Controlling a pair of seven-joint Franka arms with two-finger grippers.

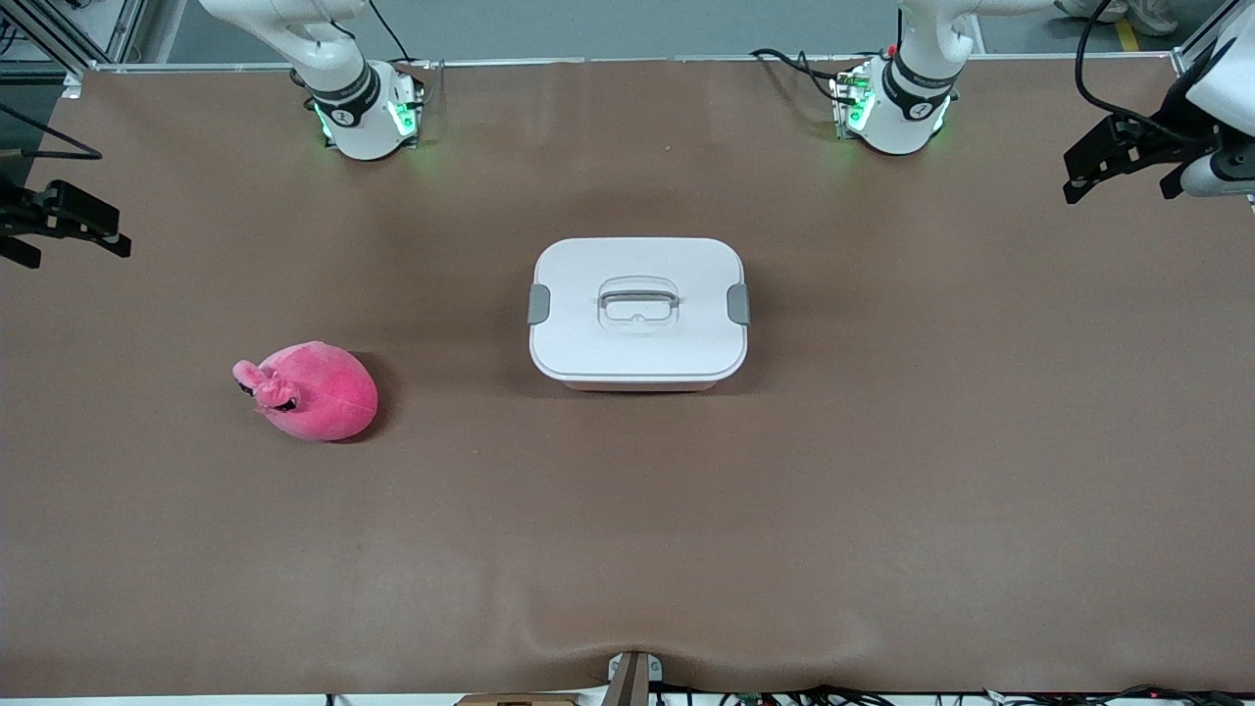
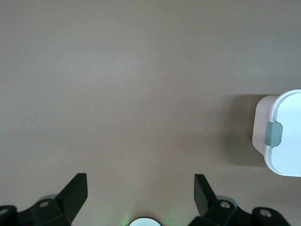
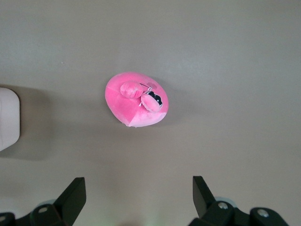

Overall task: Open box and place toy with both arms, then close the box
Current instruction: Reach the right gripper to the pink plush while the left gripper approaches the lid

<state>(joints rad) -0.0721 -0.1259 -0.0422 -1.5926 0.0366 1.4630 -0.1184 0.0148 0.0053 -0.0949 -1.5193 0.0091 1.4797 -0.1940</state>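
Note:
The box (image 1: 637, 345) stands at the middle of the table with its white lid (image 1: 637, 270) on, a grey clip (image 1: 538, 304) at each end and the grey handle (image 1: 638, 293) lying flat. The bright pink toy (image 1: 312, 390) lies on the table toward the right arm's end, slightly nearer the front camera than the box. My left gripper (image 1: 1123, 181) hangs open over the left arm's end of the table; its wrist view shows the box (image 2: 282, 134) and the open gripper (image 2: 140, 188) over bare table. My right gripper (image 1: 69, 243) hangs open over the right arm's end; its wrist view shows the toy (image 3: 136, 100), a corner of the box (image 3: 8, 117) and the empty gripper (image 3: 138, 188).
The brown table (image 1: 627, 539) spreads wide around the box and toy. Both arm bases (image 1: 368, 113) (image 1: 894, 108) stand along the edge farthest from the front camera. Cables and a small bracket (image 1: 632, 677) sit at the nearest edge.

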